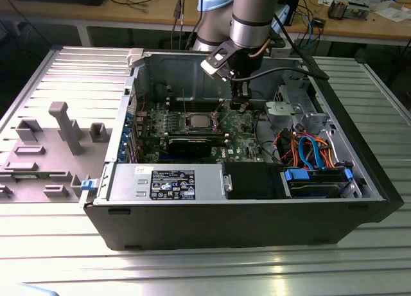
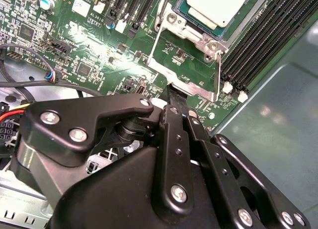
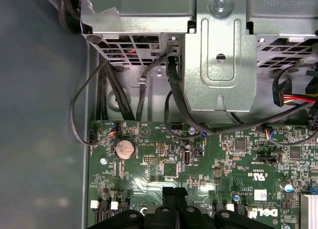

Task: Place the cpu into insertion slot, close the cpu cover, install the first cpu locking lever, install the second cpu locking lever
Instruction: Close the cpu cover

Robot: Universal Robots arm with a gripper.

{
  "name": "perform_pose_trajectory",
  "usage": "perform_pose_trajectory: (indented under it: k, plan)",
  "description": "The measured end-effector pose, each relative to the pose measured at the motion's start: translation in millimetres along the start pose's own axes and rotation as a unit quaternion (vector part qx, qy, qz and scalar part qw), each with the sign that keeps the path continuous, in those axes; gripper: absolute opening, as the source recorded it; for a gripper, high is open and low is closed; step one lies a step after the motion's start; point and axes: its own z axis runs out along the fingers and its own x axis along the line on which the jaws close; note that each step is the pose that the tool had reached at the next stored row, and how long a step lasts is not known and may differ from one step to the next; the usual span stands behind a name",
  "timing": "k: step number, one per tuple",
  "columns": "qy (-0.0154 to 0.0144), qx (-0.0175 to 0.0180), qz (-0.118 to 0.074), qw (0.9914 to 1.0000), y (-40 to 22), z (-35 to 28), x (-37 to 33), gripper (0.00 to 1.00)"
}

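Since the cpu [image 2: 218, 5] already sits in the insertion slot [image 1: 198, 121], I log the layout across the exterior view. The slot is toward that view's left on the green board [image 1: 247, 126]. The cpu cover [image 2: 201, 91] is flipped open beside it. My end effector [image 1: 239, 104] is close by, toward that view's right. In the second wrist view the cover's hinge side lies at the socket, and its free edge runs crosswise to my fingers, touching their tips. The fingers are pressed together; I cannot tell whether a lip of the frame is pinched between them. Judgement: cpu placed, cover not yet closed.
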Motion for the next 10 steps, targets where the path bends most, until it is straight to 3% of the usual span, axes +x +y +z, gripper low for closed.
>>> perform_pose_trajectory:
  k: [10]
  plan:
    - [0.0,0.0,0.0,1.0,-2.7,0.0,0.1,0.11]
